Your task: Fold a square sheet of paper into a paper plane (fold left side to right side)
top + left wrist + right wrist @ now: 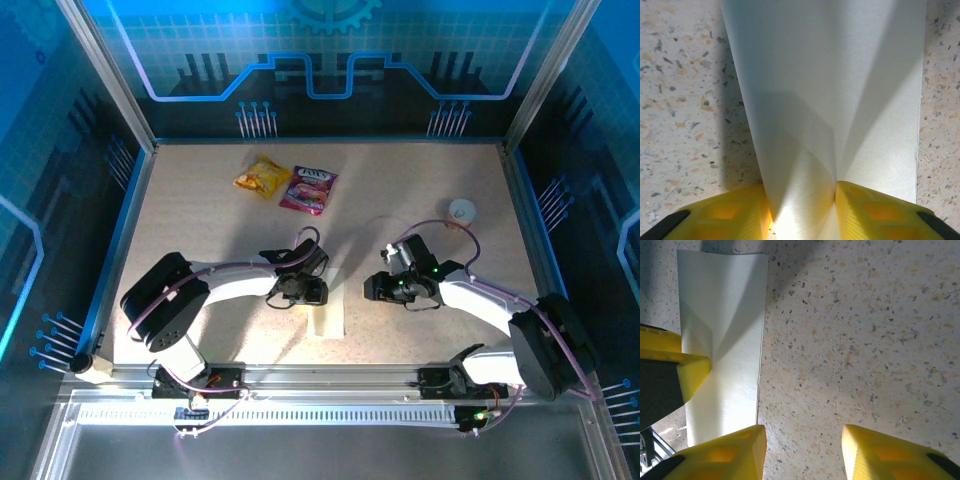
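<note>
Speckled beige counter holds the folded white sheet of paper near its front middle. Left hand, half open, rests on it. Right hand, open and holding nothing, hovers just beside it.

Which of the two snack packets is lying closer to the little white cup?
The pink packet. It lies just right of the yellow packet, on the side toward the white cup near the table's right edge.

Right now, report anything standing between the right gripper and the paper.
Nothing visible does. The right gripper hangs over bare table right beside the folded paper. The left gripper is at the paper's far side.
</note>
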Controlling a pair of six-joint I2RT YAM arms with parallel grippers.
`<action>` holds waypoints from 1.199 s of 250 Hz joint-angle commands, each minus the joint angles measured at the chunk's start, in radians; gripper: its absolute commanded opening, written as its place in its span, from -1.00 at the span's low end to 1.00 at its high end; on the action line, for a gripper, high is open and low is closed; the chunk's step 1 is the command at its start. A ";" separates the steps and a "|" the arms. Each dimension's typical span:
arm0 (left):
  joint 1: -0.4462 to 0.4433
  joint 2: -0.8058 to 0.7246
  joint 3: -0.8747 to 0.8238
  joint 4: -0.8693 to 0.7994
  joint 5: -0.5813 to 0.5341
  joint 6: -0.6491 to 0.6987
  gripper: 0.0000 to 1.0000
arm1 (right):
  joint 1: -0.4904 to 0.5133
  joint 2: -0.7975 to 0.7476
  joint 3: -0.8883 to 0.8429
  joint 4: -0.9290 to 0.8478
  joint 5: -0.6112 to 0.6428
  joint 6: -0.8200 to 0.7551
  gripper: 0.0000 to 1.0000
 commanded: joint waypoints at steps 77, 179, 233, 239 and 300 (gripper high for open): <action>-0.024 0.067 -0.015 0.018 0.010 0.041 -0.18 | -0.008 0.020 -0.011 0.033 -0.044 0.007 -0.09; -0.024 0.065 -0.026 0.023 0.003 0.022 -0.18 | 0.066 0.125 0.020 0.175 -0.169 0.056 -0.49; -0.024 0.064 -0.030 0.022 0.003 0.024 -0.18 | 0.133 0.230 0.062 0.270 -0.191 0.100 -1.00; -0.024 0.063 -0.030 0.022 0.003 0.023 -0.18 | 0.138 0.240 0.067 0.274 -0.189 0.102 -1.00; -0.024 0.063 -0.028 0.015 -0.004 0.028 -0.18 | 0.167 0.325 0.099 0.260 -0.175 0.102 -1.00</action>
